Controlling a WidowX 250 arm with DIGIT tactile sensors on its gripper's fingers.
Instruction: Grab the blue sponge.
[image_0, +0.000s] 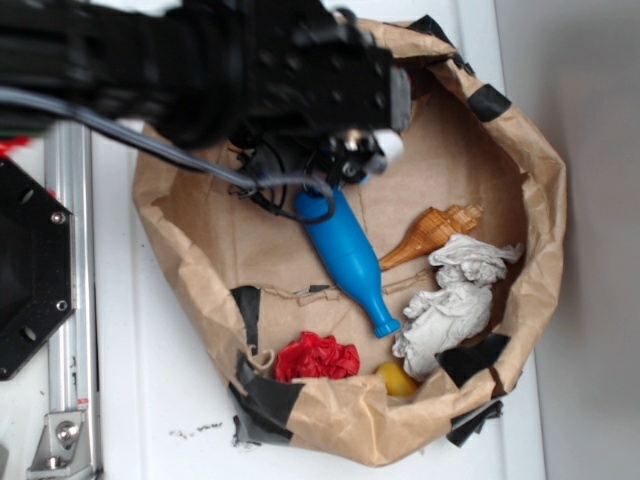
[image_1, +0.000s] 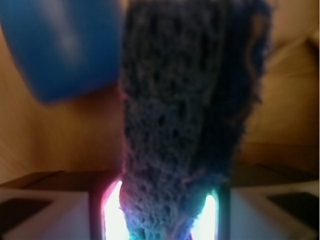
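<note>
A white table top carries the scene, with a grey metal rail and a black mounting plate along its left side. On it lies a big crumpled brown paper bag, rolled open like a shallow bowl and patched with black tape at several spots on its rim. The black robot arm reaches in from the upper left and covers the top left part of the bag, with dark cables looping under it. Inside the bag, a smooth blue bottle lies on its side, narrow neck pointing down and to the right, its wide end just under the arm. To its right sit a crumpled white cloth, an orange spiral shell above that cloth, a red crinkled object near the lower rim, and a small yellow ball beside it. In the exterior view the gripper is blurred and the sponge is hidden under it. The wrist view shows the blue sponge standing on edge straight ahead, its porous dark-blue body filling the middle, its lower end pinched between the two lit white fingers, which press against it from both sides. The bottle's blue end appears blurred at the upper left, just beside the sponge.
</note>
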